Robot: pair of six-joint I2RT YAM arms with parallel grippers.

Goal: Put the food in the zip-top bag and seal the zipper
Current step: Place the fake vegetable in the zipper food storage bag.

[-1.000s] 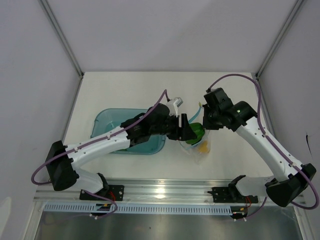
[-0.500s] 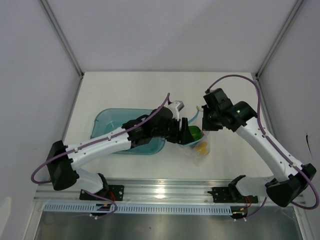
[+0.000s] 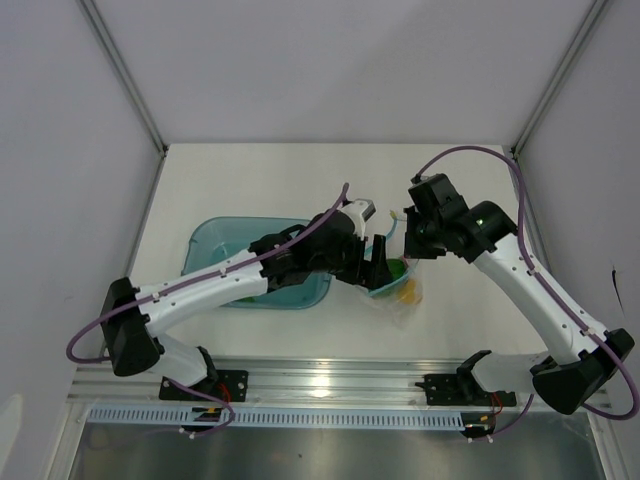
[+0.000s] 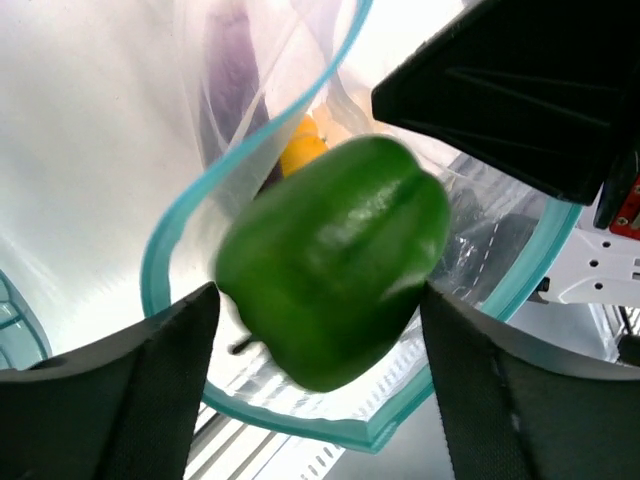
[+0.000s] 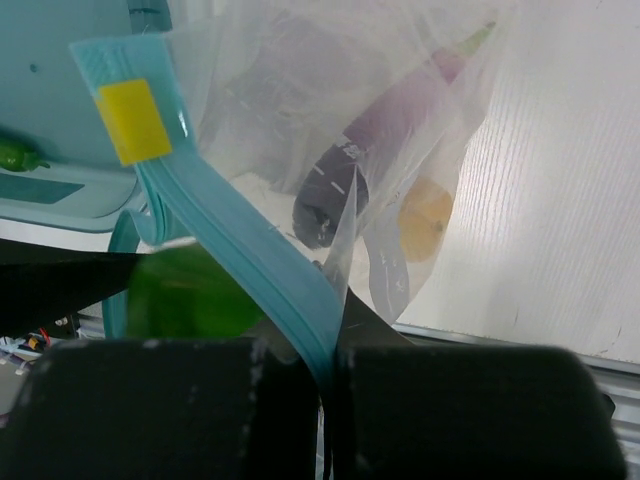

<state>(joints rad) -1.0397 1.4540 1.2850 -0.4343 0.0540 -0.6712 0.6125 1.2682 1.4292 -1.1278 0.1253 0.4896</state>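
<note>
green pepper (image 4: pixel 335 260): middle of the left wrist view, blurry, sitting right in the bag's open mouth
yellow fruit (image 5: pixel 422 222): inside the bag, right of centre in the right wrist view
purple piece (image 5: pixel 350 170): inside too, just upper left of the fruit
zip-top bag (image 5: pixel 300 110): centre of the top view
zipper (image 5: pixel 240 230): teal strip, looped open
left gripper (image 4: pixel 318 300): released, jaws spread either side of the pepper
right gripper (image 5: pixel 325 345): clenched on the zipper
tray (image 3: pixel 205 245): teal, just left of the bag
</note>
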